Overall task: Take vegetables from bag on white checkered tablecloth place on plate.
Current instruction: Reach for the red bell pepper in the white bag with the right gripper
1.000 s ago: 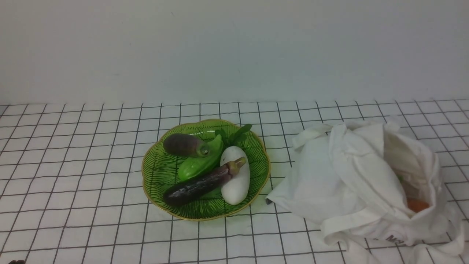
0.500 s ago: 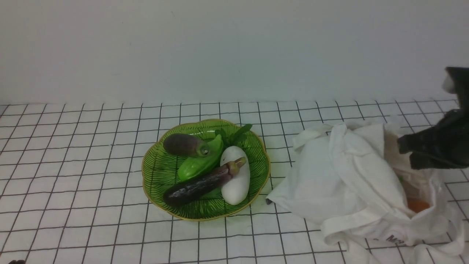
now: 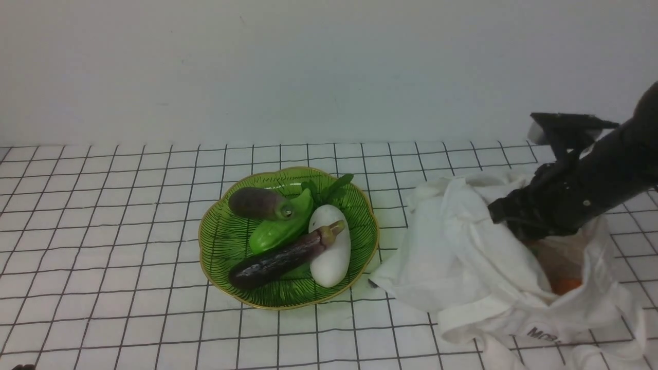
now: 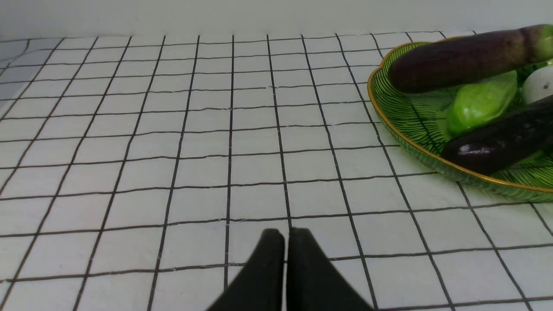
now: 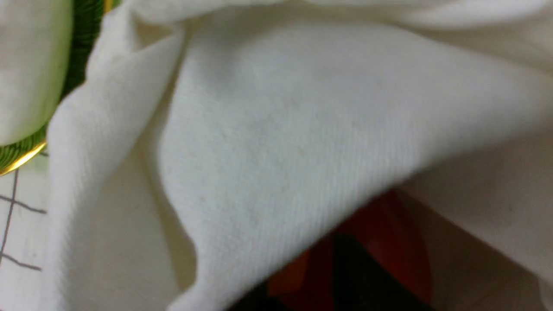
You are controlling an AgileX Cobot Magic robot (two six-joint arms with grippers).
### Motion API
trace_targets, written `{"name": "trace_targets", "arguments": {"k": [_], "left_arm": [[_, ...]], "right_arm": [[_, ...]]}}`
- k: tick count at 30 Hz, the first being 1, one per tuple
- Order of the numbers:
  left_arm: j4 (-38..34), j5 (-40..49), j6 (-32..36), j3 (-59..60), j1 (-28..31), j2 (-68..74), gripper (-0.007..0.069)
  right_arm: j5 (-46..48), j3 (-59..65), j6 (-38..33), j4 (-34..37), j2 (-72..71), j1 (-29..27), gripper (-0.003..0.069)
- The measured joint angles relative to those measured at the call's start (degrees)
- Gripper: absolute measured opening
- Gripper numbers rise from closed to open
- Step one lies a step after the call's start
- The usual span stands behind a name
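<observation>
A: Now, plate, centre of the checkered tablecloth: contents?
B: Far eggplant, near eggplant, green vegetable, white oblong vegetable.
A: Bag, right?
B: Red pepper inside, under a fold. Right gripper in its mouth, jaws partly hidden, opening. Left gripper pressed together, empty.

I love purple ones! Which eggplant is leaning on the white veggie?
The long, dark eggplant: its stem end rests on the white vegetable. The short, stubby eggplant lies farther back, beside the green vegetable, apart from the white one.

front: wide, forward | left wrist: low | right wrist: close on bag | shared: plate
</observation>
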Motion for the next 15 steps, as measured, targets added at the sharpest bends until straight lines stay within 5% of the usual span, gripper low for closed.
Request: {"name": "trace_targets", "arguments": {"k": [5,9,15], "left_arm": [[0.0,0.0,0.3,0.0,0.0,0.0,-0.0008],[0.0,0.0,0.3,0.0,0.0,0.0,-0.0008],[0.0,0.0,0.3,0.0,0.0,0.0,-0.0008]], "right_arm": [[-0.29,-0.05,-0.41,-0.38,0.7,1.9,0.051],[-0.29,-0.43,3.16,-2.77,3.32,1.9,0.0652],[1.11,-1.19,5.78,-3.0,6.94,2.55,0.0691]]}}
